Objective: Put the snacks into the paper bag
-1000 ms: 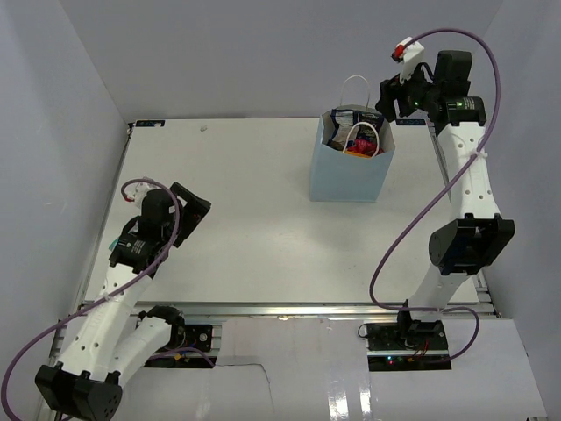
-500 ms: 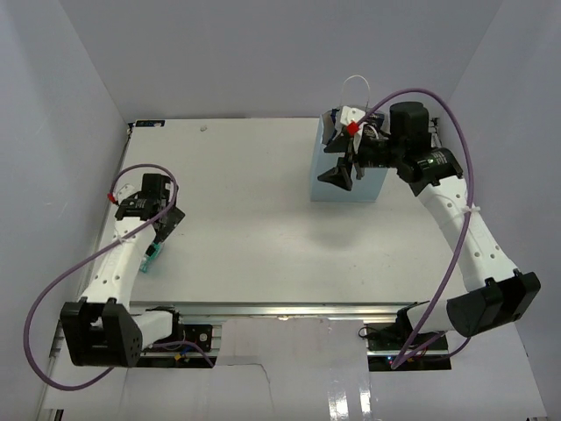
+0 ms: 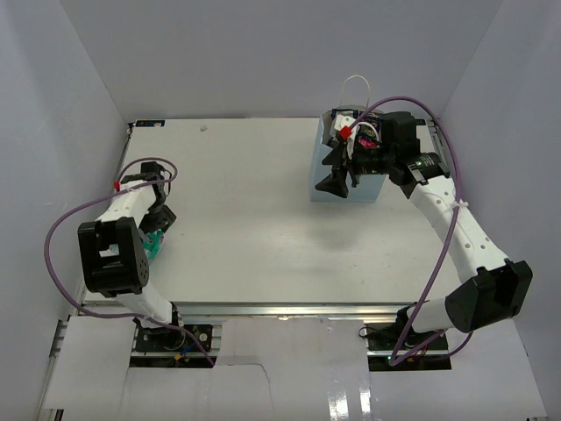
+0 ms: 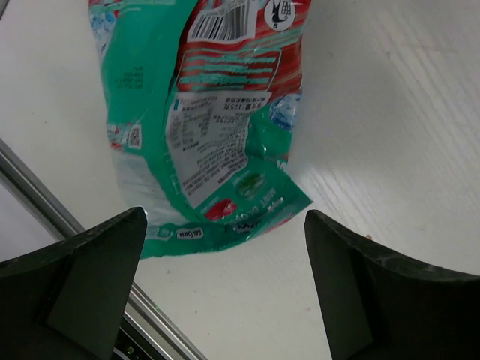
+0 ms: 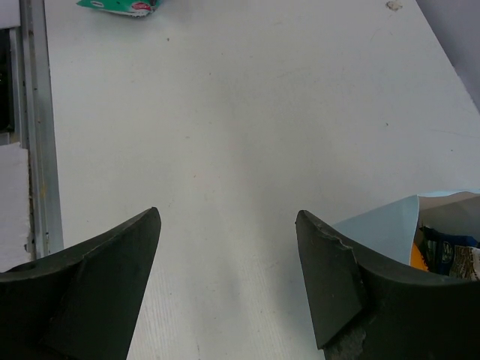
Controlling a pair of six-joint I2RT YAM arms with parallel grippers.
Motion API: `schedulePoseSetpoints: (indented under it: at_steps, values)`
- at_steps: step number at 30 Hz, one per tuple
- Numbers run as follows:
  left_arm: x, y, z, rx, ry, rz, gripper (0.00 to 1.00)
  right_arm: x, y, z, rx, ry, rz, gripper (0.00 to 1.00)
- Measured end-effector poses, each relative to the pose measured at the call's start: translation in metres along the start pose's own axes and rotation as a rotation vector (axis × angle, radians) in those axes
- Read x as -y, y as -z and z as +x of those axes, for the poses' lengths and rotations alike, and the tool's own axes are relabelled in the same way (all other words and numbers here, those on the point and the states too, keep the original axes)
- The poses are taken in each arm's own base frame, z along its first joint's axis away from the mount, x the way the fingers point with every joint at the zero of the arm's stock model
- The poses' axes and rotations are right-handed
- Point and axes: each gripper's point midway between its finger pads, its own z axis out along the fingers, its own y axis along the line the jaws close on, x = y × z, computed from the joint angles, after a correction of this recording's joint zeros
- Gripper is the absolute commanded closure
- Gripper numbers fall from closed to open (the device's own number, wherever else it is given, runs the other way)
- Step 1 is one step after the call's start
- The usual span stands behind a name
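A teal-green snack packet (image 3: 154, 249) with red print lies flat near the table's left edge. In the left wrist view the packet (image 4: 202, 127) is just beyond my open, empty left gripper (image 4: 225, 225). In the top view my left gripper (image 3: 159, 221) hovers at its far end. The light-blue paper bag (image 3: 372, 186) stands upright at the back right, with snacks (image 3: 366, 140) inside, partly hidden by the right arm. My right gripper (image 3: 336, 171) is open and empty over the bag's left front side. The right wrist view shows my right gripper (image 5: 226, 217), the bag's rim (image 5: 386, 225) and packets (image 5: 442, 255) inside.
A metal rail (image 5: 36, 127) runs along the table's near edge. Grey walls close in the left, right and back sides. White cord handles (image 3: 355, 83) stick up above the bag. The teal packet also shows far off in the right wrist view (image 5: 120, 6).
The left arm has swung out to the table's left edge and come down by the teal packet. The right arm has come from behind the bag to its left front side.
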Motion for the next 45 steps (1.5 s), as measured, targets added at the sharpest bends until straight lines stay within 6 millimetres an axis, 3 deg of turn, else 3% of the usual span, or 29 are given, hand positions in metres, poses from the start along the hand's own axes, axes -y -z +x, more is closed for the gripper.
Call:
schedulePoseSetpoints:
  at_steps: [2,3,7,9,10,14,18,22,27,31,36,41,45]
  values:
    - [0.005,-0.011,-0.001,-0.023,-0.024,-0.007,0.08,-0.001,-0.001,0.003,-0.005,-0.008,-0.002,0.21]
    - [0.007,-0.017,0.000,-0.038,-0.033,-0.008,0.18,-0.001,-0.001,0.005,-0.007,-0.013,-0.003,0.21]
    - [0.012,-0.030,0.006,-0.082,-0.078,0.004,0.42,-0.002,-0.002,0.008,-0.013,-0.022,-0.007,0.22]
    - [0.013,-0.030,0.007,-0.087,-0.088,0.018,0.51,-0.003,-0.001,0.008,-0.013,-0.022,-0.007,0.21]
    - [0.013,-0.030,0.007,-0.088,-0.093,0.031,0.62,-0.003,-0.001,0.008,-0.012,-0.022,-0.007,0.21]
    - [0.019,-0.026,0.008,-0.088,-0.117,0.107,0.87,-0.008,0.003,0.000,0.008,-0.005,-0.016,0.22]
    - [0.035,-0.013,0.011,-0.094,-0.142,0.253,0.95,-0.019,0.008,-0.012,0.045,0.018,-0.048,0.21]
    - [0.064,0.027,0.018,-0.081,-0.200,0.560,0.98,-0.037,0.011,-0.023,0.103,0.082,-0.142,0.21]
    - [0.100,0.115,0.031,-0.010,-0.285,1.049,1.00,-0.079,0.010,-0.031,0.181,0.293,-0.313,0.15]
    - [0.121,0.169,0.075,-0.055,-0.393,1.354,1.00,-0.110,-0.007,-0.030,0.204,0.532,-0.410,0.03]
    - [0.129,0.225,0.133,-0.203,-0.554,1.597,1.00,-0.120,-0.038,-0.015,0.194,0.883,-0.418,0.04]
    - [0.124,0.258,0.157,-0.268,-0.639,1.719,1.00,-0.118,-0.070,-0.005,0.142,1.136,-0.452,0.03]
    - [0.120,0.272,0.174,-0.321,-0.691,1.762,1.00,-0.119,-0.093,0.013,0.071,1.246,-0.493,0.02]
